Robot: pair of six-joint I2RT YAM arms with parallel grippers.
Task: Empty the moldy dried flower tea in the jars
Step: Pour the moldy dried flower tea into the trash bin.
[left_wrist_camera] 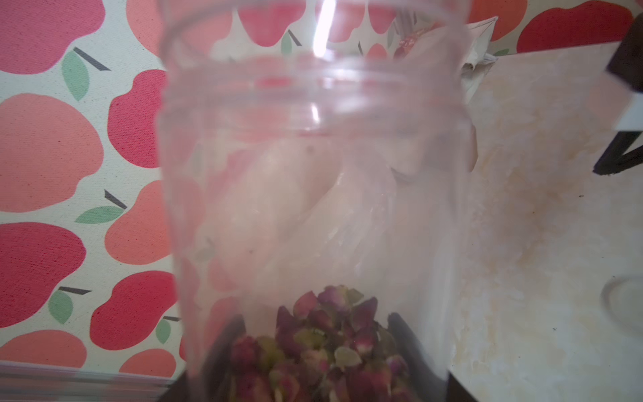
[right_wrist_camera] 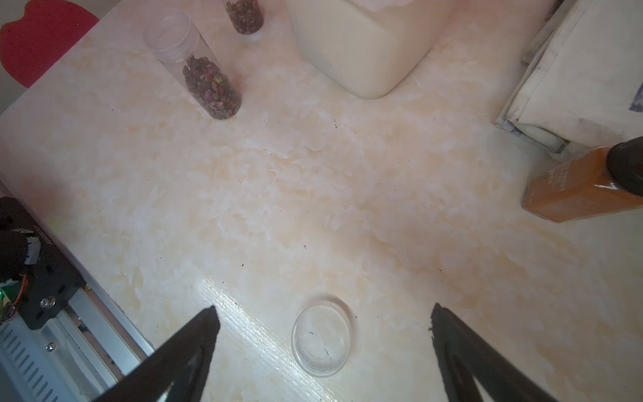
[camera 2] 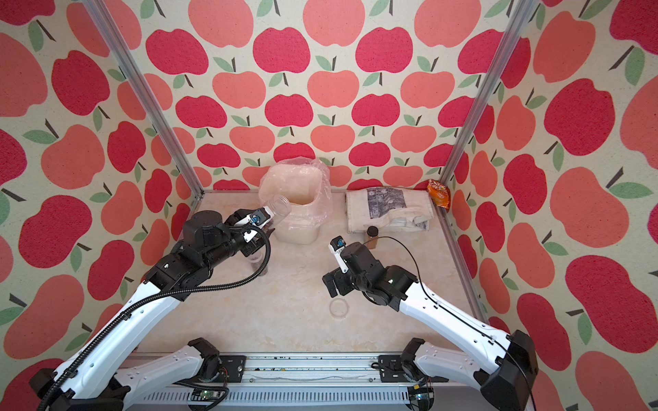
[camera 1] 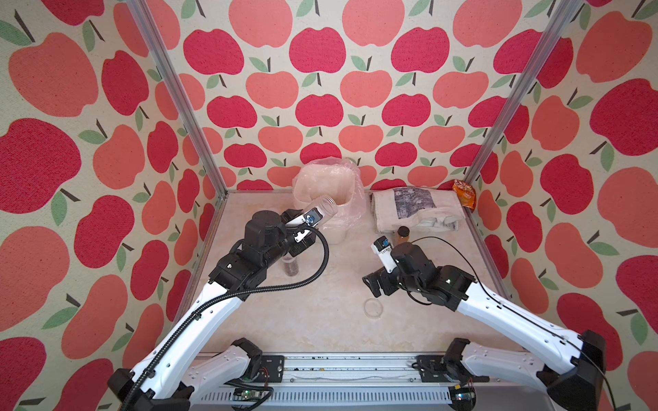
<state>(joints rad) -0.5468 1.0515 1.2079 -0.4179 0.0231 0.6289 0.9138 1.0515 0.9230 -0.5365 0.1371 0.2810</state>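
While the left gripper (camera 1: pixel 310 224) is pinching the base end of a small clear cylindrical plastic jar (camera 1: pixel 325 209), it is holding that jar tilted in the air. The jar's open mouth is pointing at the tall white plastic bin (camera 1: pixel 336 235), which is lined with a crinkled clear liner bag (camera 1: pixel 331 167).

In the left wrist view the dried flower tea (left_wrist_camera: pixel 330 334), dark pink and green crumbly buds, is lying heaped at the base end of the jar, between the dark fingers (left_wrist_camera: pixel 400 330).

Across from it, the right gripper (right_wrist_camera: pixel 323 311) is hanging low over the cream marbled tabletop (camera 1: pixel 302 327) with its jaws spread wide. A clear round flat lid (right_wrist_camera: pixel 320 339) is lying on the table beneath it, apart from both fingers.

A second jar (right_wrist_camera: pixel 205 76) is standing on the table near the bin, with dark tea filling its lower part. A third jar (right_wrist_camera: pixel 244 17) is standing just beyond it, cut off by the frame edge.

An amber jar with a black cap (camera 1: pixel 403 235) is standing just in front of a folded white printed cloth (camera 1: pixel 416 210). A crumpled orange packet (camera 1: pixel 464 194) is sitting in the far right corner.
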